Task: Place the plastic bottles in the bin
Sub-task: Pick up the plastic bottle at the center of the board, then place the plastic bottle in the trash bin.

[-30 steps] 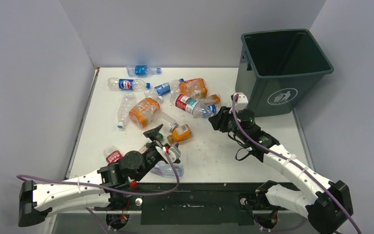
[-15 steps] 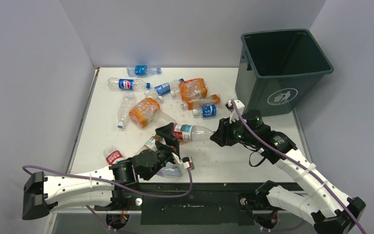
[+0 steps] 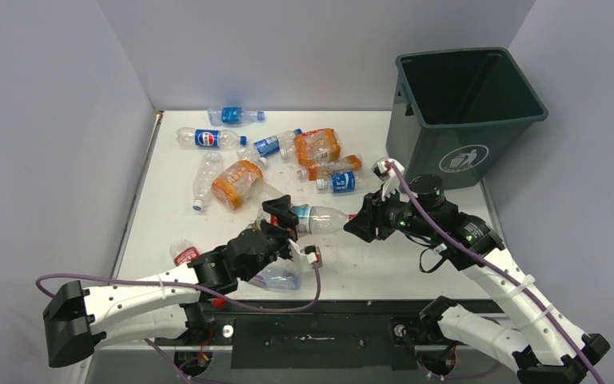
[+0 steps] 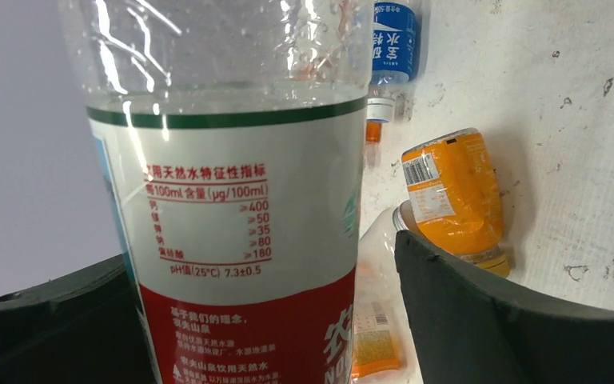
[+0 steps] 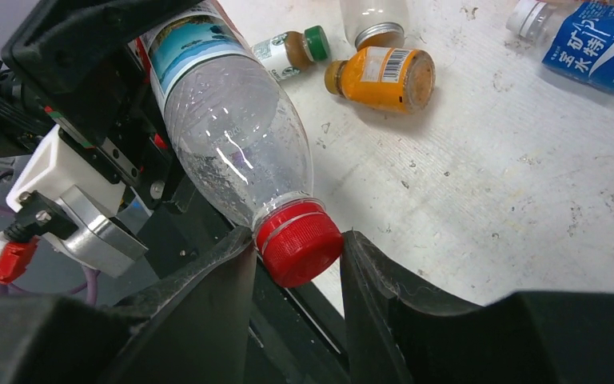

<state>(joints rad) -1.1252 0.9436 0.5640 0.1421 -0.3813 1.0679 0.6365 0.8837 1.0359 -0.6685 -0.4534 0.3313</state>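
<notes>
Right wrist view shows the right gripper clenched on the ribbed red cap of a smooth, clear, tapering plastic bottle over the scuffed white table, its labelled body between the spread jaws of the left gripper, apart from the dark tapered bin.

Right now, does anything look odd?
Yes: the clear bottle is held sideways, pinched only by its red cap in the right gripper; the left gripper has its jaws open around the body.

The red-labelled bottle runs off the left wrist view top and bottom; a clear bottle lies half-hidden under the left arm.
</notes>
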